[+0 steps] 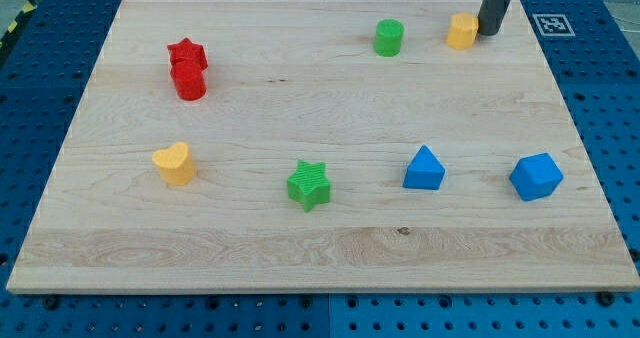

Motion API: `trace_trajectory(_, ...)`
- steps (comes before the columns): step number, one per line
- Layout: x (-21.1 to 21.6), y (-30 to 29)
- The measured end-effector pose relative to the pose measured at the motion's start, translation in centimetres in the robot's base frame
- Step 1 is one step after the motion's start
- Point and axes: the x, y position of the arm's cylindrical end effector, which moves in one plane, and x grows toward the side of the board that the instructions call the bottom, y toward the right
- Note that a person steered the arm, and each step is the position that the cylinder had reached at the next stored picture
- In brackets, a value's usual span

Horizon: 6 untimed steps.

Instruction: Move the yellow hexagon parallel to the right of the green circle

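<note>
The yellow hexagon (462, 31) stands near the view's top right of the wooden board (320, 248). The green circle (389, 37) stands to its left, a small gap between them, at about the same height in the view. My tip (490, 32) is at the right side of the yellow hexagon, touching or almost touching it. The dark rod rises from there out of the view's top.
A red star (187, 53) and a red cylinder (189, 80) stand together at the upper left. A yellow heart (174, 163), a green star (309, 184), a blue triangular block (424, 168) and a blue cube (535, 176) stand in a row across the lower half.
</note>
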Motion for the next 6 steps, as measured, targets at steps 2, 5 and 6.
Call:
trace_trajectory(2, 0.0, 0.2)
trace_trajectory(5, 0.0, -0.4)
trace_trajectory(6, -2.7, -1.9)
